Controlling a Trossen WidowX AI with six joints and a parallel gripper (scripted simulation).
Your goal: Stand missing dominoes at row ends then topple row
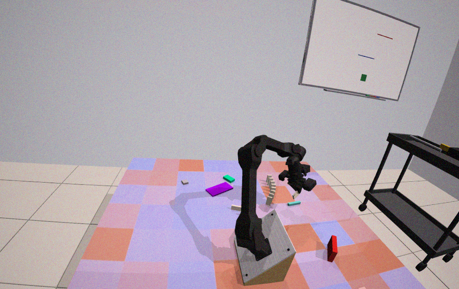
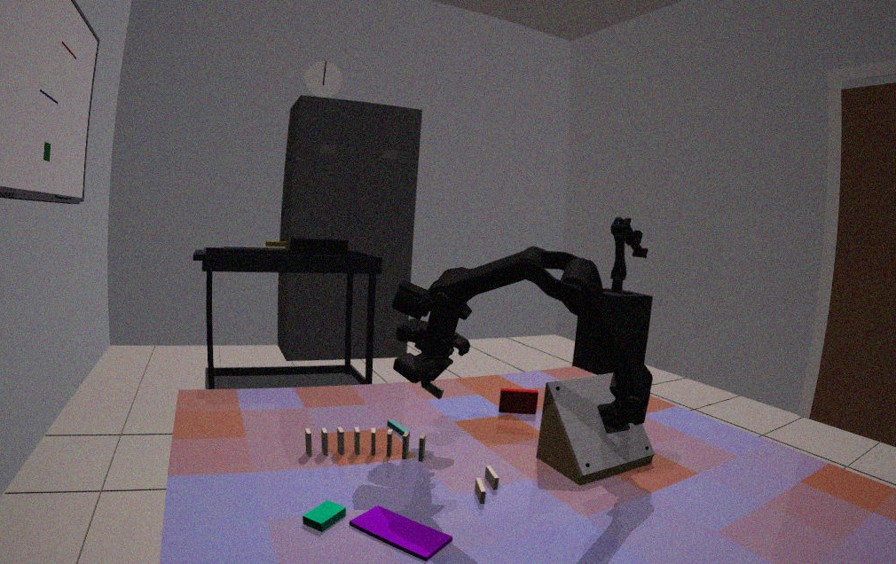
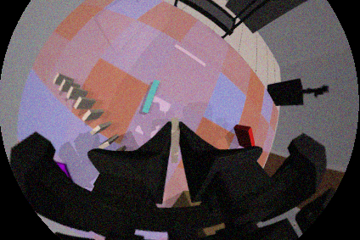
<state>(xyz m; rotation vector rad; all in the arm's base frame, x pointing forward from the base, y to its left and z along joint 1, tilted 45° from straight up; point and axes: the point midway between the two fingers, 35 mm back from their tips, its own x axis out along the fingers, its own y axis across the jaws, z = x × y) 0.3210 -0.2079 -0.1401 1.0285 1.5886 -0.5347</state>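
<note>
- Dominoes first, from the top view: the standing row (image 1: pixel 269 199) (image 2: pixel 357 441) (image 3: pixel 85 103) curves away at about 12 o'clock from my base. My gripper (image 1: pixel 297 190) (image 2: pixel 429 382) (image 3: pixel 175 125) is closed on one domino (image 1: pixel 295 195) (image 2: pixel 432 388) (image 3: pixel 175 142), held aloft and tilted at the row's 3 o'clock. I judge this to be the carry towards an end slot; I need to bring it upright and turn its broad face to match the end domino's. A teal bar (image 1: pixel 293 203) (image 2: pixel 397 427) (image 3: pixel 150 97) lies at 6 o'clock below my load.
- Exterior view: eight stand evenly spaced, the held piece above them at 1 o'clock. I should go out beyond the chosen end, then come straight down, copy the gap, seat the foot flat, open evenly and back straight up. A sideways brush could start the fall too soon. Two loose dominoes (image 1: pixel 236 207) (image 2: pixel 491 477) lie at 4 o'clock of the row; a green block (image 1: pixel 228 178) (image 2: pixel 325 515) and purple slab (image 1: pixel 219 189) (image 2: pixel 401 532) (image 3: pixel 64 170) sit nearer 6 o'clock.
- Wrist view: the domino sits pinched between my tips, the row at 10 o'clock, the teal bar at 11, close enough to watch while swinging. A red block (image 1: pixel 332 248) (image 2: pixel 518 401) (image 3: pixel 244 136) at 3 o'clock looks out of my way.
</note>
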